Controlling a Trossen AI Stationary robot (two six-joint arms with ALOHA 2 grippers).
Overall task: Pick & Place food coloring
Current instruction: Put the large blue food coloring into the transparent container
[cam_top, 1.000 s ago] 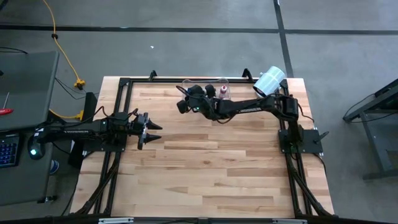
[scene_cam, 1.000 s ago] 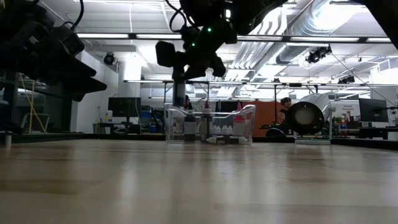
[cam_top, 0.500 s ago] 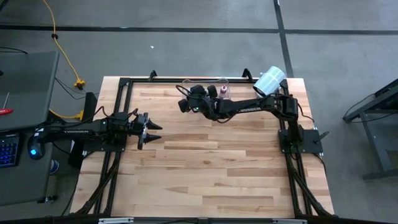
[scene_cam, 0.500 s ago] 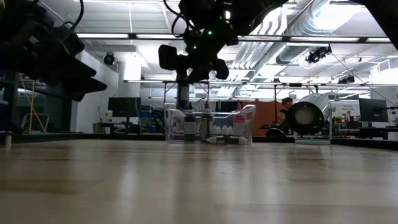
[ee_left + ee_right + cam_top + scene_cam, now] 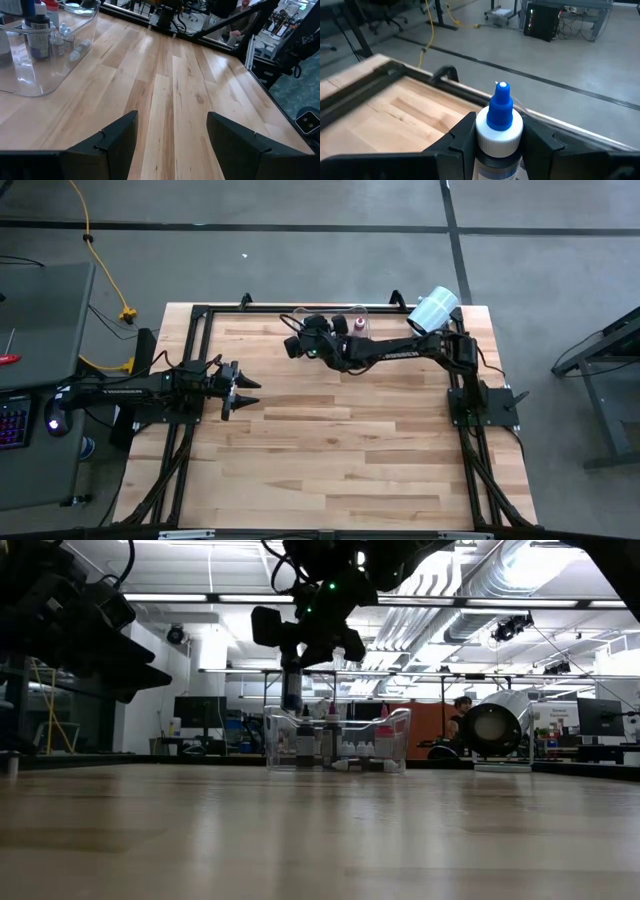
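Food coloring bottle point(image 5: 500, 127), blue nozzle over a white collar, sat clamped between the two fingers of the right hand point(image 5: 499, 137), cap up. In the overhead view the right hand point(image 5: 300, 345) hung above the far edge of the desk point(image 5: 340, 460), at the left end of the clear bin point(image 5: 357, 314). From desk height the bottle point(image 5: 291, 692) hung upright above the bin's point(image 5: 336, 743) left end, clear of its rim.

Step in hand, as judged: carry phase of a pick, bottle lifted out and not yet set down. Drop spot not evident in any view. Next move likely calls for swinging the bottle clear of the bin wall, lowering it upright to bare wood, then parting the fingers without tipping it.

More bottles point(image 5: 340, 748) stood and lay inside the bin. Some showed through its wall in the left wrist view point(image 5: 37, 35).

Left hand point(image 5: 236, 389) waited over the desk's left side, well apart from the bin, fingers apart, nothing between them.
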